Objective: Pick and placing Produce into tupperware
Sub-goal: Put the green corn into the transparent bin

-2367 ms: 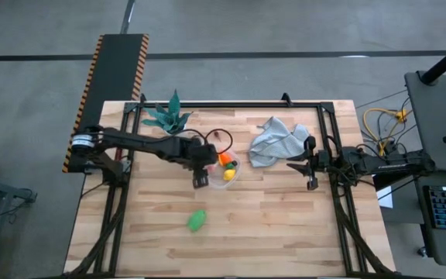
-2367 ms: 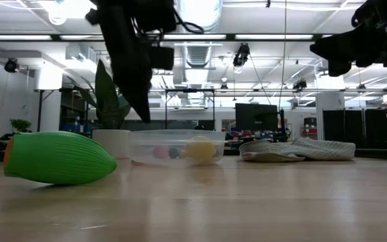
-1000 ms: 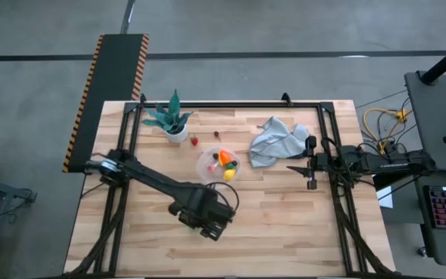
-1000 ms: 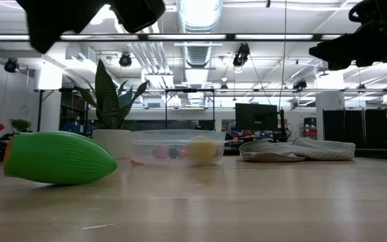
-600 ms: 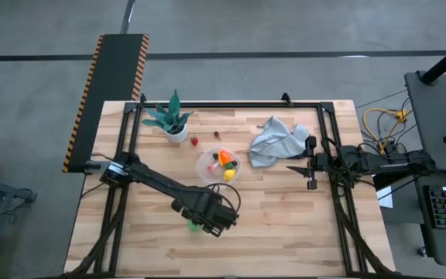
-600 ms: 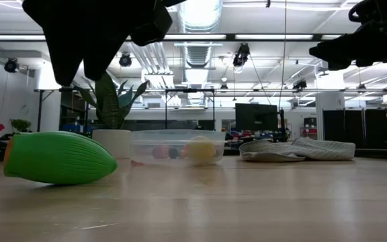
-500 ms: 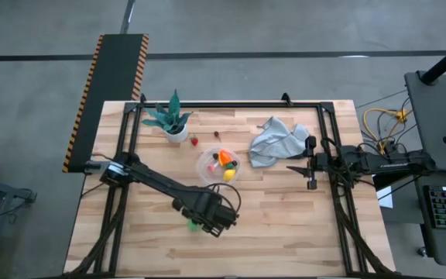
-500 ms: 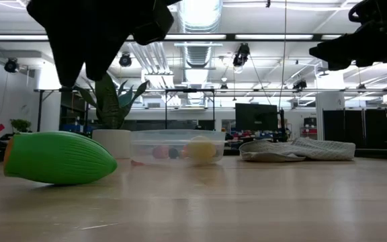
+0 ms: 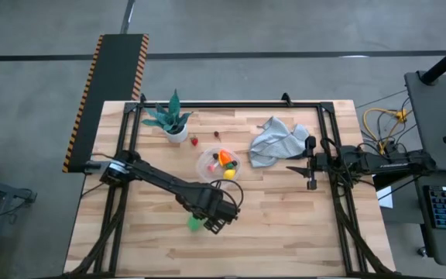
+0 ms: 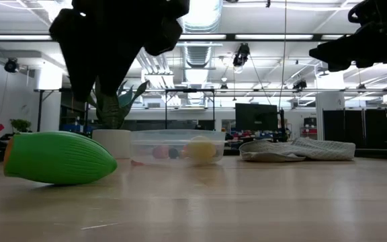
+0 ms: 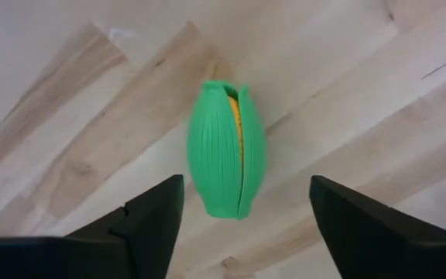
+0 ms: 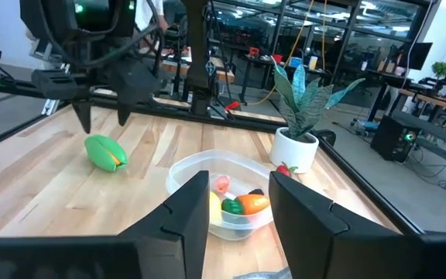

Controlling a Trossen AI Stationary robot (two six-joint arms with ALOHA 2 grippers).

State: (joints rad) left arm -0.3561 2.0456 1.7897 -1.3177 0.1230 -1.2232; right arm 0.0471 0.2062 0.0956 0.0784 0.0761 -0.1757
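Left pincer [image 11: 242,205], about as high as a moment ago, hangs wide open and empty above the green corn [image 11: 227,149], which lies on the counter [image 11: 68,116] between its fingers, long axis pointing away from them.

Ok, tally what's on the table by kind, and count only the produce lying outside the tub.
Loose produce: 3 (corn, red piece, dark piece)
Tub: 1
Plant: 1
Cloth: 1
Total: 6
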